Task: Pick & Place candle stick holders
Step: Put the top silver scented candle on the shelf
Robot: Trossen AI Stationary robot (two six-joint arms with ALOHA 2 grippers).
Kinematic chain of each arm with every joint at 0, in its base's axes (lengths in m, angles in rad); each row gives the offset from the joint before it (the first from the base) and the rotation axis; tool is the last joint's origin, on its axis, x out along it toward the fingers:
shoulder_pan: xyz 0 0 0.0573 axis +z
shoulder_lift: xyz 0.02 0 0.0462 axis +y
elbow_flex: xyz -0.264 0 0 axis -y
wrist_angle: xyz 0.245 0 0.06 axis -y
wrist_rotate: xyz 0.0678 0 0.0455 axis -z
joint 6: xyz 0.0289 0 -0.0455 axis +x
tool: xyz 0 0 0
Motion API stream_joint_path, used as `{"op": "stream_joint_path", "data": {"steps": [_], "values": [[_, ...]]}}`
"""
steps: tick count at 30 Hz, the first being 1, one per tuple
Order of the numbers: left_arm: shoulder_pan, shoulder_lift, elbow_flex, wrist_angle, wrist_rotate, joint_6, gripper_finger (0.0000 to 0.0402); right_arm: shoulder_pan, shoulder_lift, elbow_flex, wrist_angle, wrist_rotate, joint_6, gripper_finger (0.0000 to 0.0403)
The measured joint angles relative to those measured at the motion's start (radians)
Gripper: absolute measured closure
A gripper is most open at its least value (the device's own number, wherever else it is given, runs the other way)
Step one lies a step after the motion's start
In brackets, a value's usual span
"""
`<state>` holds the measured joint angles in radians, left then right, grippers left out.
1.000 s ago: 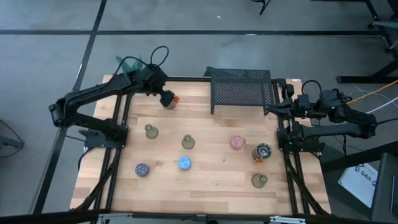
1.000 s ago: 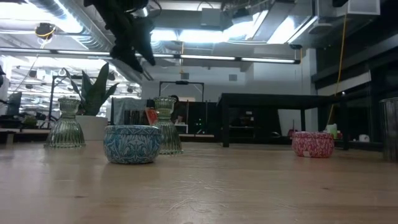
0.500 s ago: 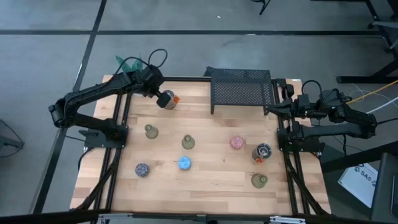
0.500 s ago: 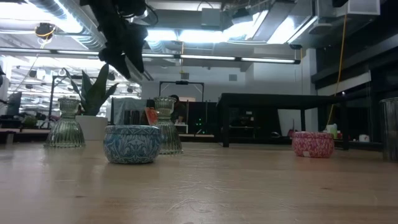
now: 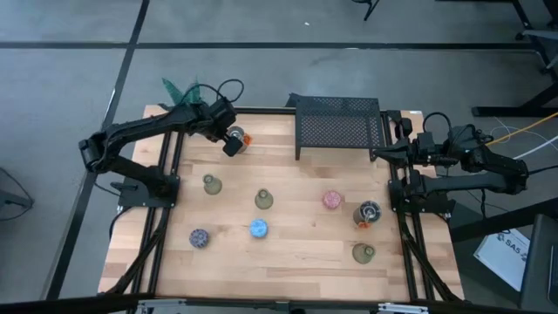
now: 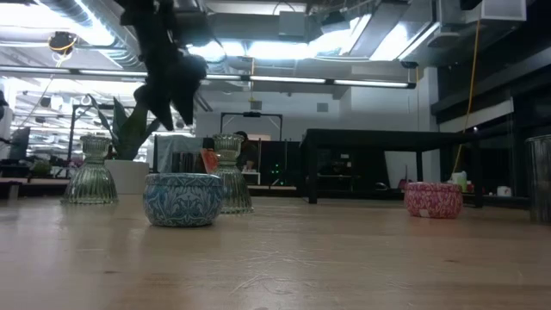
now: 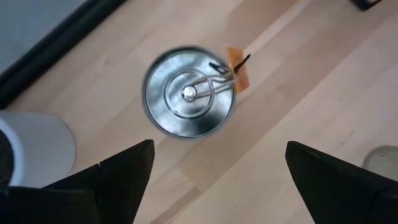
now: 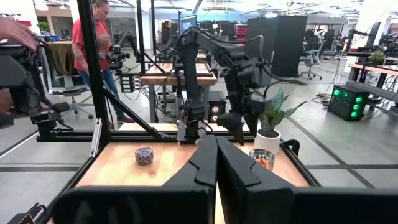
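A silvery candle stick holder [image 7: 188, 93] with an orange tag stands upright on the table at the far left; it also shows in the high view [image 5: 239, 135]. My left gripper [image 7: 219, 149] hangs open just above it [image 5: 230, 146], fingers pointing down and touching nothing. Three olive-green glass holders [image 5: 210, 184] [image 5: 264, 200] [image 5: 364, 253], a blue one [image 5: 259, 228], a pink one [image 5: 332, 200], a purple-speckled one [image 5: 200, 237] and a second silvery one [image 5: 369, 213] stand spread over the table. My right gripper [image 8: 216, 155] is shut and empty at the table's right edge [image 5: 382, 154].
A black mesh rack [image 5: 338, 126] stands at the far edge, right of the left gripper. A white potted plant [image 7: 31, 143] stands at the far left corner, close to the silvery holder. People are in the room beyond the table.
My left gripper has come down toward the silvery holder at the far left and has shifted a little toward the table's left edge. Nothing on the table has moved.
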<state>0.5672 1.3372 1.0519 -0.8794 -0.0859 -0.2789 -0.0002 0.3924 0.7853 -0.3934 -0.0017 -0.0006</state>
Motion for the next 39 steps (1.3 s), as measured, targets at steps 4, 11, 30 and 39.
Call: {"op": "stream_joint_path", "data": {"steps": [4,11,30,39], "values": [[0.005,0.047,0.000,0.000,0.017,-0.021,0.0041,0.000,0.000,0.000,0.000,0.000,0.000,0.0396],[0.025,0.099,-0.001,0.000,0.052,-0.021,0.0040,0.000,0.000,0.000,0.000,0.000,0.000,0.0396],[0.077,0.103,-0.001,0.024,0.007,-0.021,0.0040,0.000,0.000,0.000,0.000,0.000,0.000,0.0396],[0.035,0.103,-0.001,0.036,-0.058,-0.018,0.0040,0.000,0.000,0.000,0.000,0.000,0.000,0.0396]]}}
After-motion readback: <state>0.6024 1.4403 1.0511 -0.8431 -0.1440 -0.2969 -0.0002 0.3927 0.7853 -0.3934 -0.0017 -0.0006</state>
